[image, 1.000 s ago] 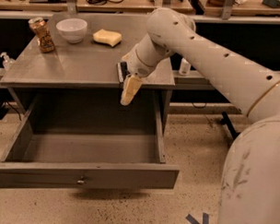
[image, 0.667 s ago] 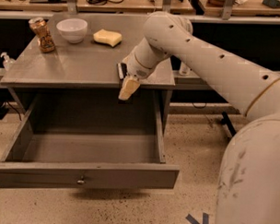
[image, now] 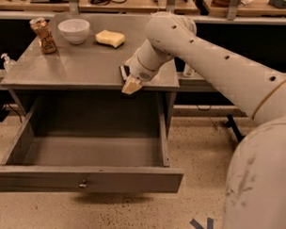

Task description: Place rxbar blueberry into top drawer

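The rxbar blueberry shows as a small dark bar with a pale edge. It lies on the grey table top near the front edge, partly hidden by my arm. My gripper points down at the table's front edge, just right of and below the bar, touching or nearly touching it. The top drawer is pulled wide open below the table top. Its inside is bare, and a small metal knob sits at the centre of its front panel.
On the table top stand a white bowl, a yellow sponge and a brown can at the back left. A small bottle stands left of the table. Shelving runs behind, and speckled floor lies in front.
My gripper has risen from in front of the drawer opening up to the table's front edge, shifting slightly left toward the bar. The bar and the drawer have not moved.
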You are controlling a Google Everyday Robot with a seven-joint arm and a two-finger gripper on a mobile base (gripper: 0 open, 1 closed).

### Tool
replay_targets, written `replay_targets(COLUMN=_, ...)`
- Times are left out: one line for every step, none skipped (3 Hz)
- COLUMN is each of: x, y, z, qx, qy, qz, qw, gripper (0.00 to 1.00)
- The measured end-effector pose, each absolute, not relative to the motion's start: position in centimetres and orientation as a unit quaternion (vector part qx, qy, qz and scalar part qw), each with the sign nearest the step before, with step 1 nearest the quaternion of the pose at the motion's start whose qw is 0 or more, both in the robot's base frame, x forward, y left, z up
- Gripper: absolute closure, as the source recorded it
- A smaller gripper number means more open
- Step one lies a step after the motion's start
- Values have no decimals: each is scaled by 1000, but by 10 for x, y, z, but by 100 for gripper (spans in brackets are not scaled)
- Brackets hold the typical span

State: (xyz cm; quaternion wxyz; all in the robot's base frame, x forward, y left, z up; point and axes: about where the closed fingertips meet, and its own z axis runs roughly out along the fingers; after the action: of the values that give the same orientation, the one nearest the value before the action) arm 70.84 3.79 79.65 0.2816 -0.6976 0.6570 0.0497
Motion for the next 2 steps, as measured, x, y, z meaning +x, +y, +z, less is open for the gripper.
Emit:
replay_targets(x=661, y=38, z=807, qx=-703, qy=643, qz=94, qw=289, gripper=100)
replay_targets(x=654, y=39, z=811, qx=-704, qy=640, qz=100, qw=290, gripper=100)
